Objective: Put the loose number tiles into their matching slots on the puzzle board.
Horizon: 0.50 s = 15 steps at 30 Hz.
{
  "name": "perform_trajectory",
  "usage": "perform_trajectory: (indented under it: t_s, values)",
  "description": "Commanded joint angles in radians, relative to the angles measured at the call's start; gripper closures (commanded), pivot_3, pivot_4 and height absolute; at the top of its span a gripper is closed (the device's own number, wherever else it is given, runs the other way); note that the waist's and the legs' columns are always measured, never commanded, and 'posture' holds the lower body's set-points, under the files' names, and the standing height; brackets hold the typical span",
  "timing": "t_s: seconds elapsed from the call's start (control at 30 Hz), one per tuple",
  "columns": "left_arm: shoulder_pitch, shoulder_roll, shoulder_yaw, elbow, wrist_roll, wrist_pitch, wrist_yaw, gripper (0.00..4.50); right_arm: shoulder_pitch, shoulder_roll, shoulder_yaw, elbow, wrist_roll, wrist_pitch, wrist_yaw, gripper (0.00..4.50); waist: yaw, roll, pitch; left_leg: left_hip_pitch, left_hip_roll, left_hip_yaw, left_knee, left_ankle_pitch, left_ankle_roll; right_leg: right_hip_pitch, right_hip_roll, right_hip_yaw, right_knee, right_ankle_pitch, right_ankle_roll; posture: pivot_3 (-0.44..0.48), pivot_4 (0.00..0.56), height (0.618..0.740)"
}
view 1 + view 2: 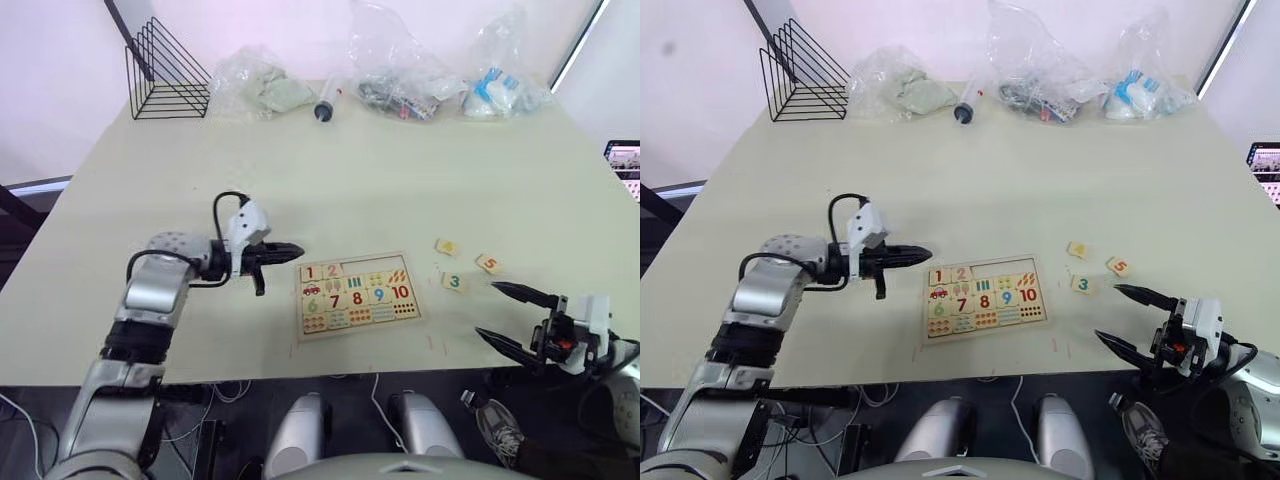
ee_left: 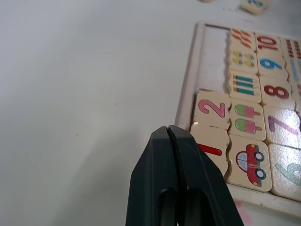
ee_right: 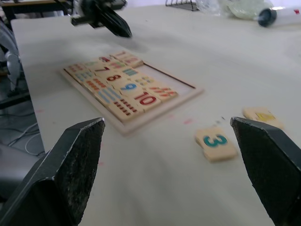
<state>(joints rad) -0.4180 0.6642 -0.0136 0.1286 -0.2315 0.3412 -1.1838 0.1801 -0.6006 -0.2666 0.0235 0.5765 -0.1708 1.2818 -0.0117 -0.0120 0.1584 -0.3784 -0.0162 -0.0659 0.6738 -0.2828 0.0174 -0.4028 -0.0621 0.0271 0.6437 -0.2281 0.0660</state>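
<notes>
While the right claw [image 1: 512, 315] is hanging with its fingers spread wide, the 3 tile [image 1: 454, 282] is lying just ahead of it on the counter [image 1: 400, 190], with the 5 tile [image 1: 489, 264] and a yellow-marked tile [image 1: 446, 246] a little beyond. These look light, stiff, thin wooden squares, probably best pinched across opposite edges. The left claw [image 1: 296, 250] is pressed together, pointing at the puzzle board [image 1: 356, 293], whose long axis is running away from its tip, empty slots [image 1: 366, 267] along the far row.

The puzzle board [image 1: 354, 295] lies on the desk [image 1: 350, 170] near its front edge. Three loose tiles [image 1: 454, 282] lie to its right; the left claw [image 1: 290, 251] is just left of it.
</notes>
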Motion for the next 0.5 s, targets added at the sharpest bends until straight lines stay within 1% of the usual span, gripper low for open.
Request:
perform_trajectory:
  t_s: [0.03, 0.17, 0.2, 0.27, 0.33, 0.37, 0.47, 0.5]
  values:
    - [0.082, 0.01, 0.093, -0.097, -0.079, 0.029, 0.042, 4.47, -0.002, -0.022, -0.052, 0.006, 0.023, 0.006, -0.002, 0.0, 0.0, 0.0, 0.0, 0.0, 0.0, 0.0, 0.0, 0.0, 0.0, 0.0, 0.0, 0.0, 0.0, 0.0, 0.0, 0.0, 0.15, 0.74]
    - [0.21, -0.001, 0.186, -0.176, -0.154, 0.024, 0.085, 4.47, -0.005, -0.036, -0.073, 0.042, 0.009, 0.005, -0.011, 0.0, 0.0, 0.0, 0.0, 0.0, 0.001, 0.0, 0.0, 0.0, 0.0, 0.0, 0.0, 0.0, 0.0, 0.0, 0.0, 0.0, 0.15, 0.74]
    - [0.241, -0.001, 0.204, -0.196, -0.171, 0.034, 0.095, 4.24, -0.006, -0.038, -0.077, 0.05, 0.003, 0.003, -0.02, 0.0, 0.0, 0.0, 0.0, 0.001, 0.001, 0.001, -0.001, 0.0, 0.0, 0.0, 0.0, 0.0, 0.0, 0.0, 0.0, 0.0, 0.15, 0.74]
    - [0.311, 0.002, 0.242, -0.232, -0.191, 0.031, 0.113, 3.62, 0.003, -0.043, -0.093, 0.058, 0.003, 0.006, -0.028, 0.0, 0.002, 0.0, 0.0, 0.001, 0.001, 0.001, -0.001, 0.0, 0.0, 0.0, -0.001, 0.0, 0.0, 0.0, 0.0, 0.0, 0.15, 0.74]
    - [0.373, 0.005, 0.28, -0.253, -0.199, 0.017, 0.133, 2.69, 0.014, -0.043, -0.111, 0.059, 0.014, 0.018, -0.036, 0.0, 0.002, 0.0, 0.0, 0.001, 0.001, 0.001, -0.001, 0.0, 0.0, 0.0, -0.001, 0.001, 0.0, 0.0, 0.0, 0.0, 0.15, 0.74]
    - [0.406, -0.002, 0.31, -0.266, -0.207, 0.002, 0.147, 2.49, 0.022, -0.047, -0.121, 0.061, 0.017, 0.022, -0.036, 0.0, 0.003, 0.0, 0.0, 0.001, 0.001, 0.001, -0.002, 0.0, 0.0, 0.0, -0.001, 0.001, -0.001, 0.0, 0.0, 0.0, 0.15, 0.74]
    - [0.521, 0.01, 0.384, -0.287, -0.229, -0.043, 0.127, 0.88, 0.038, -0.054, -0.153, 0.076, 0.01, 0.017, -0.051, 0.0, 0.001, 0.001, 0.0, 0.001, 0.002, 0.002, -0.003, 0.0, 0.0, 0.0, -0.002, 0.001, -0.001, 0.0, 0.0, 0.0, 0.15, 0.74]
    - [0.547, 0.012, 0.409, -0.287, -0.241, -0.046, 0.128, 0.43, 0.043, -0.056, -0.16, 0.083, 0.009, 0.017, -0.052, 0.0, 0.001, 0.001, 0.0, 0.002, 0.002, 0.002, -0.003, 0.0, 0.0, 0.0, -0.002, 0.001, -0.001, 0.0, -0.001, 0.0, 0.15, 0.74]
